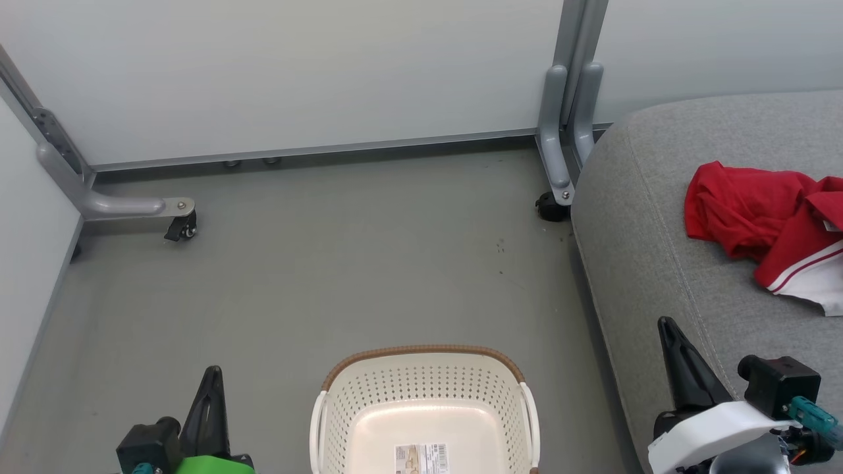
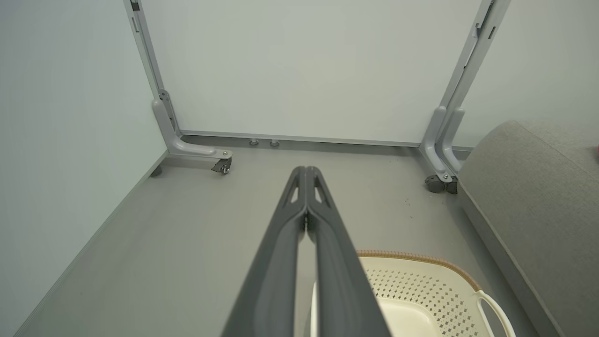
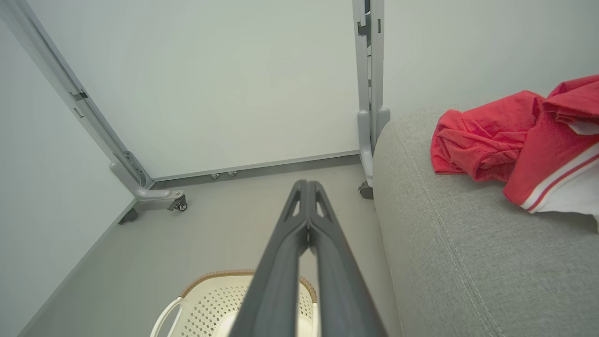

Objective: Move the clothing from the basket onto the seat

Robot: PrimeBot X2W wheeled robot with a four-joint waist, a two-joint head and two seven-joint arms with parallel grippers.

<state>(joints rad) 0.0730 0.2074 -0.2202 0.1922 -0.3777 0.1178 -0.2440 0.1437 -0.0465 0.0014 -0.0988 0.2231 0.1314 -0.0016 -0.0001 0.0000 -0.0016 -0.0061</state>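
Both arms sit low, one on each side of the basket point(image 1: 421, 350). Left gripper point(image 2: 305, 169) is closed, fingers pressed together up to the tip, nothing between them. Right gripper point(image 3: 306, 183) is the same, closed and empty. The basket is on the floor point(image 1: 329, 276), just right of the left gripper, just left of the right one, and below both. I see its bare cream bottom with a label point(image 1: 421, 456) and no fabric. Its near end is cut off by the frame, so I can't vouch for that strip. The clothing point(image 1: 757, 217) is on the seat point(image 1: 645, 263), ahead of the right gripper and off to its right, well apart from the fingertips. The plain red garment point(image 3: 472, 140) lies crumpled nearer that gripper, and the red-and-white striped garment point(image 3: 552, 173) overlaps it on the far side. Both are bunched the way dropped cloth lands, not laid out, which fits a release from above. The seat edge runs right beside the right gripper, so that arm has the short reach to it. My read: transfer done, and closed empty grippers make sense as a rest pose with nothing left to pick. One doubt: the striped piece runs out of frame, so I can't tell whether it hangs off the seat.
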